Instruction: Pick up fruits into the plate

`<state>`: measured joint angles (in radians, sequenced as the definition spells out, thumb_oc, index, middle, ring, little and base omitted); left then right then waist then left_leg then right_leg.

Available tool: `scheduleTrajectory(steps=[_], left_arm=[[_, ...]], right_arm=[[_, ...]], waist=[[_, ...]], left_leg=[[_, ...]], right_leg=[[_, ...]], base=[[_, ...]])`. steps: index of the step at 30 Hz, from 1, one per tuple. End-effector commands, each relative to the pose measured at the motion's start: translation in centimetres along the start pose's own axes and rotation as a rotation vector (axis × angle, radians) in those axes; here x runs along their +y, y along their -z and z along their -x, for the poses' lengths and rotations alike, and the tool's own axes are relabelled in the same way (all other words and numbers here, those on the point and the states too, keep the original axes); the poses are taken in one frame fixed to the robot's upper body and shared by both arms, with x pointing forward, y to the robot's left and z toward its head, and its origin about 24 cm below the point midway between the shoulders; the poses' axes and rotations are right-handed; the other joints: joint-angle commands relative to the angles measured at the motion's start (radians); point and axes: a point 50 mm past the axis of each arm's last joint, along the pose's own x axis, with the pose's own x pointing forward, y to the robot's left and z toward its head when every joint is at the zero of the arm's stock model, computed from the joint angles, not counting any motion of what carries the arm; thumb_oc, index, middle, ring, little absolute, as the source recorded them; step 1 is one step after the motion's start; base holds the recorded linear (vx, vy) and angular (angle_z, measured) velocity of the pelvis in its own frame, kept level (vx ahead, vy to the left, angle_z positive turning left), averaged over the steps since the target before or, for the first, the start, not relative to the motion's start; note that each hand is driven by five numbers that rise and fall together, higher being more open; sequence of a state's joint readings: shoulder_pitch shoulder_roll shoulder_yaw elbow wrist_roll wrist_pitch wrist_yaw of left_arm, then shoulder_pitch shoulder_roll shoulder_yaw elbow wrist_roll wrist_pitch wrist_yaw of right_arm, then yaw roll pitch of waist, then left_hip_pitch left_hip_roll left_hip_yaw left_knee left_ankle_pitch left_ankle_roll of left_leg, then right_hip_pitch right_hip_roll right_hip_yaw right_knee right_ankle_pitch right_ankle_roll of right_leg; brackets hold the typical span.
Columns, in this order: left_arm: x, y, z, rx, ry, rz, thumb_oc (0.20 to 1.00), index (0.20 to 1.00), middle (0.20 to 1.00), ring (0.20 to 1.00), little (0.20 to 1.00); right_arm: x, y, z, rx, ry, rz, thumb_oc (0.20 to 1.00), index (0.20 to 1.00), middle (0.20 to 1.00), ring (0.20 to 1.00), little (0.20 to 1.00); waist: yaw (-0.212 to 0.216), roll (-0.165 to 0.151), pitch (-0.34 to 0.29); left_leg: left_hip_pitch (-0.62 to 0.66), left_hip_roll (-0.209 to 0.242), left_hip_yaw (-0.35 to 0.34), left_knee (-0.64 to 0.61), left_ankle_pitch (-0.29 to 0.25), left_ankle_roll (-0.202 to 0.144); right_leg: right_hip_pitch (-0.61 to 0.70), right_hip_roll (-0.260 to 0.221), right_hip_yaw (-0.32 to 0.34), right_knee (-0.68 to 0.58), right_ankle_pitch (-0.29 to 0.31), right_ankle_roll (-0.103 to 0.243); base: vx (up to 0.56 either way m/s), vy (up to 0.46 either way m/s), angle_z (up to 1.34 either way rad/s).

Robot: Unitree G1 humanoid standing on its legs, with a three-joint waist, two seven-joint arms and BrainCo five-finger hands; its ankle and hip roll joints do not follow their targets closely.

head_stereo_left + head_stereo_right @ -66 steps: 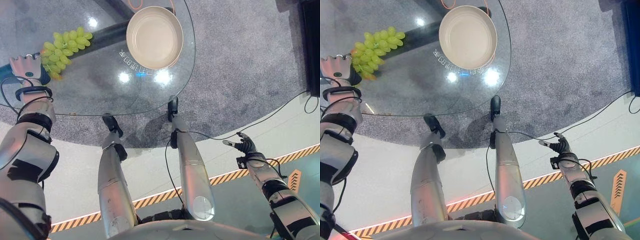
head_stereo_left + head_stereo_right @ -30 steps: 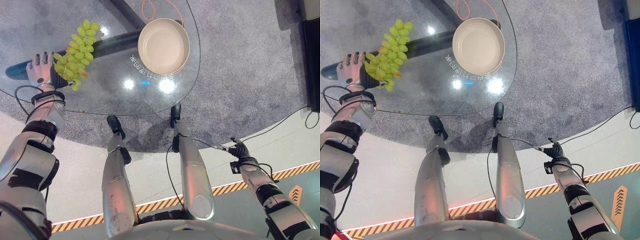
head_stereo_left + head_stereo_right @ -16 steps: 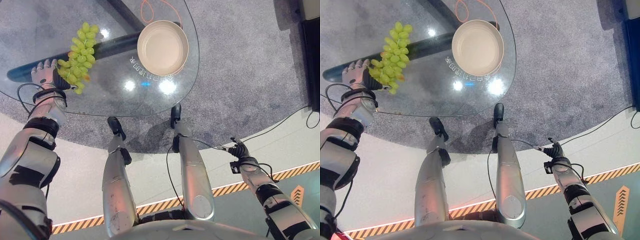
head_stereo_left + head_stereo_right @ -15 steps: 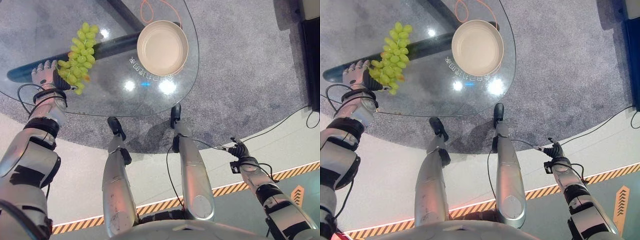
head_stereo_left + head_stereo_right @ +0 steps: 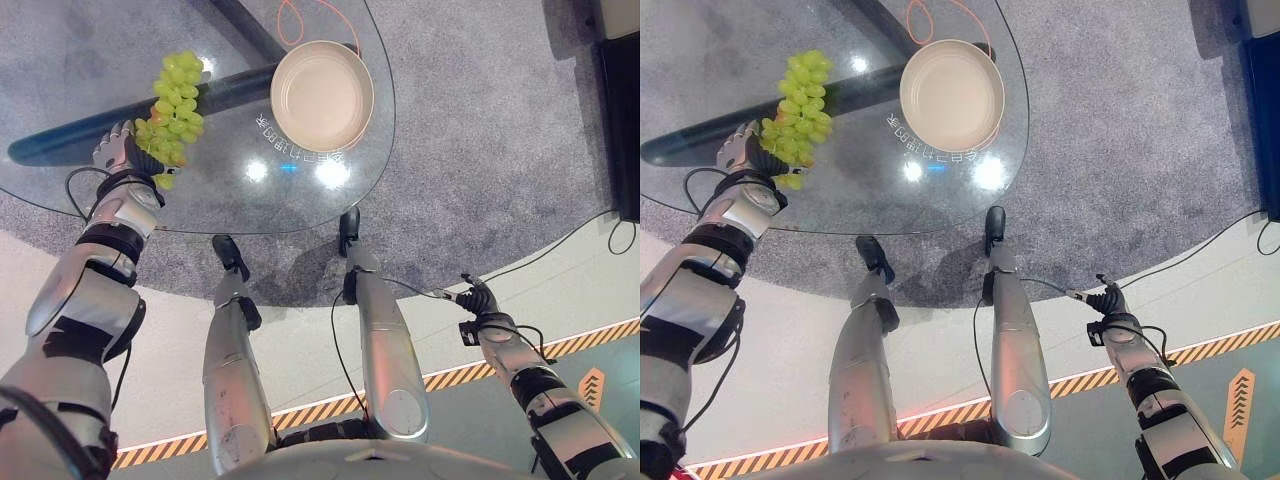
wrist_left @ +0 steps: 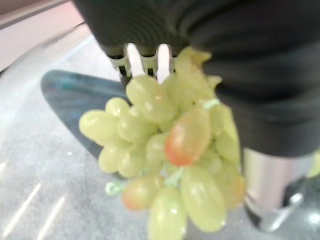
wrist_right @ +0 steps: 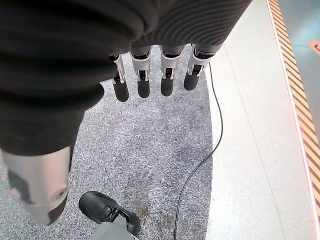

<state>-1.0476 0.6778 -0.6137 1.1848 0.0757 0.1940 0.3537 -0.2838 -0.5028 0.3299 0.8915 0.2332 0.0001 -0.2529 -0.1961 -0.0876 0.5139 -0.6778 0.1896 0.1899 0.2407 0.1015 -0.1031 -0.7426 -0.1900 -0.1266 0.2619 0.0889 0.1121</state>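
Glass table (image 5: pixel 120 40): a rounded, transparent, glossy top showing grey speckled carpet (image 5: pixel 480 120) beneath; it reflects bright ceiling spots near the plate.

Plate (image 5: pixel 322 95): a round, shallow, matte cream dish with a raised rim, empty, standing on the table's far side. Take it as your landmark.

Bunch of grapes (image 5: pixel 172 100): smooth, oval, pale-green berries, some blushed orange, clustered loosely. It lies on the table to the left of the plate, well apart from it.

Left hand (image 5: pixel 122 152): fingers open beside the bunch at its lower end, farther from the plate than the fruit. Grip the bunch and carry it level across to the plate, clear the rim, lower it and only then release; a fast swing may shed berries.

Right hand (image 7: pixel 150 75): fingers relaxed and straight, holding nothing, low beside the body, far from the plate.
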Motion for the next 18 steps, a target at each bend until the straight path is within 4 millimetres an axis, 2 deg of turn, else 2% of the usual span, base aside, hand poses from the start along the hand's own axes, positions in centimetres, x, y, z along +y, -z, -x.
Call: scheduleTrajectory(steps=[1,6,9,10,18], left_arm=[[-0.9,-0.7,0.2,-0.001,0.04,0.031,1.0,1.0,1.0,1.0,1.0],[-1.4,-1.7,0.4,0.015,0.017,0.025,1.0,1.0,1.0,1.0,1.0],[-1.6,-1.7,0.4,0.024,0.025,0.012,1.0,1.0,1.0,1.0,1.0],[-1.6,-1.5,0.4,0.027,0.015,-0.042,0.2,0.2,0.2,0.2,0.2],[-0.7,0.5,0.2,0.094,-0.032,-0.294,0.2,0.2,0.2,0.2,0.2]], right_arm=[[0.4,1.7,0.8,0.042,-0.005,0.01,1.0,1.0,1.0,1.0,1.0],[1.3,1.3,0.9,0.037,-0.024,-0.008,1.0,1.0,1.0,1.0,1.0],[1.4,1.4,0.9,0.04,-0.025,-0.011,1.0,1.0,1.0,1.0,1.0],[1.4,1.5,1.0,0.041,-0.023,-0.015,1.0,1.0,1.0,1.0,1.0],[1.2,1.0,0.8,0.014,-0.017,-0.03,1.0,1.0,1.0,1.0,1.0]], waist=[[-0.027,-0.039,0.006],[-0.036,-0.067,0.006],[-0.037,-0.071,0.006],[-0.039,-0.074,0.006],[-0.045,-0.084,0.006]], left_leg=[[-0.059,-0.058,0.025,0.136,-0.165,0.017],[-0.07,-0.048,0.023,0.15,-0.171,0.016],[-0.072,-0.047,0.023,0.154,-0.173,0.016],[-0.073,-0.047,0.023,0.155,-0.174,0.017],[-0.071,-0.036,0.029,0.156,-0.173,0.013]], right_leg=[[-0.021,0.128,0.017,0.085,-0.084,-0.02],[-0.025,0.138,0.017,0.088,-0.081,-0.019],[-0.026,0.139,0.017,0.089,-0.08,-0.019],[-0.027,0.14,0.016,0.089,-0.078,-0.018],[-0.023,0.137,0.012,0.086,-0.072,-0.013]], base=[[-0.01,-0.084,-0.02],[0.0,-0.056,-0.04],[0.0,-0.008,-0.01],[0.0,0.0,0.0],[-0.01,-0.001,-0.01]])
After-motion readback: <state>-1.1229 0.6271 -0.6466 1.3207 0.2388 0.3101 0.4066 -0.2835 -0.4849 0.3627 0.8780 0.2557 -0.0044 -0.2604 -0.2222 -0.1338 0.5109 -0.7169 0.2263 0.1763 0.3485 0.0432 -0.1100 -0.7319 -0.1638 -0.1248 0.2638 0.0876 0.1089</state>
